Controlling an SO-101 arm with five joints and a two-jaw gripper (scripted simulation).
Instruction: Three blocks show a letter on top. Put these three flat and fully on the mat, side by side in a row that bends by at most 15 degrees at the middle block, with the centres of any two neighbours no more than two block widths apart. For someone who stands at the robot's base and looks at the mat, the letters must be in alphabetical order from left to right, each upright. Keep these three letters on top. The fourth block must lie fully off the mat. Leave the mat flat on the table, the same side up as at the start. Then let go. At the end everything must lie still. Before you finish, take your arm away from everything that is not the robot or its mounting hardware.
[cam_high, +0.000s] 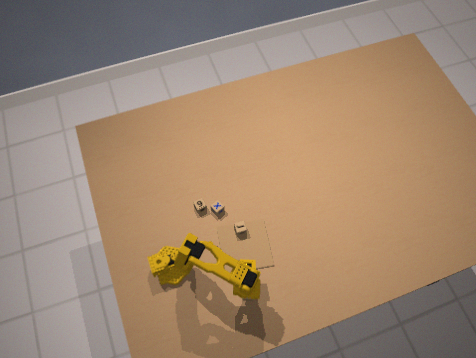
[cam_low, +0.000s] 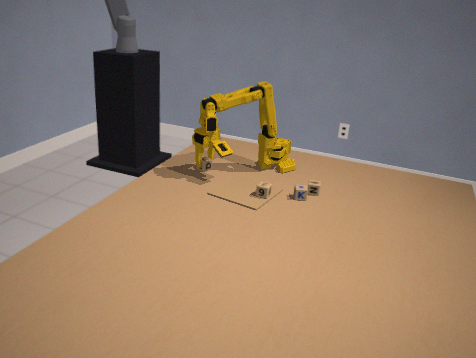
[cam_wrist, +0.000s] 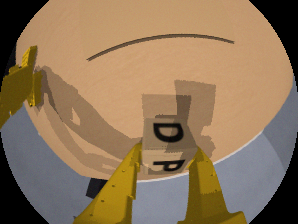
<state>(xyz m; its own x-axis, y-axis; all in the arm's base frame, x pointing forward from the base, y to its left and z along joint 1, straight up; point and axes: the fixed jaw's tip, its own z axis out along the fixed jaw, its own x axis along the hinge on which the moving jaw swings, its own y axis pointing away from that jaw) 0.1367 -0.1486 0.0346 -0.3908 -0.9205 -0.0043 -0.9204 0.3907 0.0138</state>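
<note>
My gripper (cam_low: 205, 161) is shut on a wooden block (cam_low: 206, 164) low over the table near its edge, off the mat. In the wrist view the block (cam_wrist: 169, 139) sits between my yellow fingers and shows a D on one face and a P on the face below it. The thin tan mat (cam_high: 246, 245) lies beside the arm's base; its edge shows as a dark line (cam_wrist: 160, 43). One block (cam_high: 240, 228) (cam_low: 263, 190) lies on the mat, with a 9 on its side. Two more blocks lie off the mat, touching or nearly so: one with a blue mark (cam_high: 217, 207) (cam_low: 300, 192) and one beside it (cam_high: 200, 205) (cam_low: 313, 188).
The arm's base (cam_high: 167, 262) stands on the table next to the mat. The table's edge runs close behind the held block, with tiled floor beyond. A black pedestal (cam_low: 127, 107) stands on the floor past that edge.
</note>
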